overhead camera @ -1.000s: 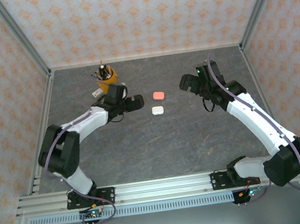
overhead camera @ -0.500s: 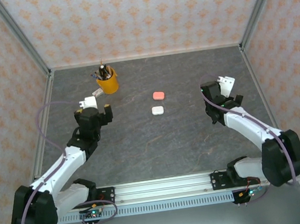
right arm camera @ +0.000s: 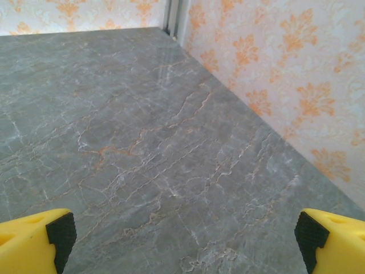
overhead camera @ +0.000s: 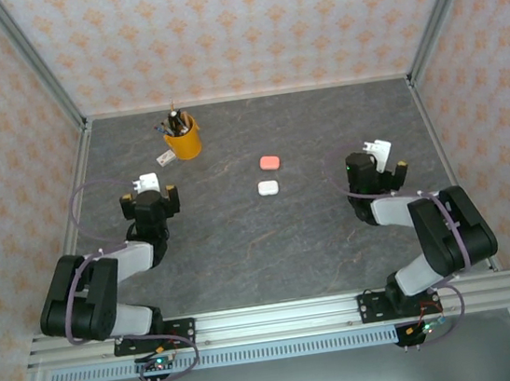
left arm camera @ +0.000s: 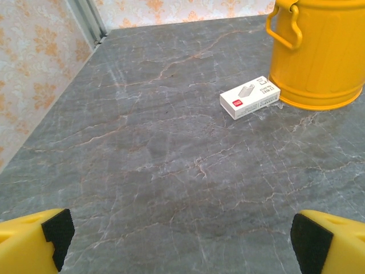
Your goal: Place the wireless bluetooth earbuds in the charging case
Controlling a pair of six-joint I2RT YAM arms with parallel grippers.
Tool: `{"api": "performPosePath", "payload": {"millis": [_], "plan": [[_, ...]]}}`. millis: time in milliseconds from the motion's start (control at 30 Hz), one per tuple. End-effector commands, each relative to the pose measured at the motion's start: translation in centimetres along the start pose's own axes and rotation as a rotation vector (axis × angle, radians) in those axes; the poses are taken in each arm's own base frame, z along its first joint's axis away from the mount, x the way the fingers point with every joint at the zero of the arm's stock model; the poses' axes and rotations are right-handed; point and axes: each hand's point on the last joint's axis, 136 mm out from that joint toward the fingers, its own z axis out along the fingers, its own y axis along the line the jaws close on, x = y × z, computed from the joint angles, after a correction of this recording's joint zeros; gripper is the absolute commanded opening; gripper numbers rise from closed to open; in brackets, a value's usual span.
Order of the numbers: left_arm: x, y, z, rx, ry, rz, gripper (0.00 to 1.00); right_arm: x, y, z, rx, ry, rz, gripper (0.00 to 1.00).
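Left pincer [left arm camera: 182,237] and right pincer [right arm camera: 182,237] both hang wide and empty, well apart from the pink case [overhead camera: 270,162] and white case [overhead camera: 268,187], so I'd guess reaching in comes next.

Matt, veined stone-look table [left arm camera: 142,160]; glossy yellow pot [left arm camera: 325,57] (painted metal, it seems)

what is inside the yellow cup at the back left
The yellow cup holds a bunch of dark stick-like items, probably pens, poking above its rim. Its wall hides their lower ends and anything at the bottom.
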Motion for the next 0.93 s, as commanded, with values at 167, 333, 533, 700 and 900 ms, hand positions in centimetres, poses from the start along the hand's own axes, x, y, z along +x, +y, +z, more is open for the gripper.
{"api": "performPosePath", "payload": {"millis": [167, 333, 533, 700, 900], "plan": [[-1.2, -1.8, 1.7, 0.156, -0.033, -0.057, 1.00, 0.5, 1.3, 1.8, -0.270, -0.007, 0.133, 1.00], [-1.1, -1.2, 2.2, 0.145, -0.017, -0.083, 1.00, 0.2, 1.3, 1.9, -0.279, -0.003, 0.138, 1.00], [-1.1, -1.2, 2.1, 0.146, -0.017, -0.082, 1.00, 0.4, 1.3, 1.7, -0.278, -0.001, 0.131, 1.00], [-1.0, -1.2, 2.1, 0.146, -0.015, -0.082, 1.00, 0.4, 1.5, 2.1, -0.282, 0.017, 0.129, 1.00], [-1.1, -1.2, 2.1, 0.145, -0.018, -0.080, 1.00, 0.3, 1.4, 1.8, -0.293, 0.006, 0.135, 1.00]]}}
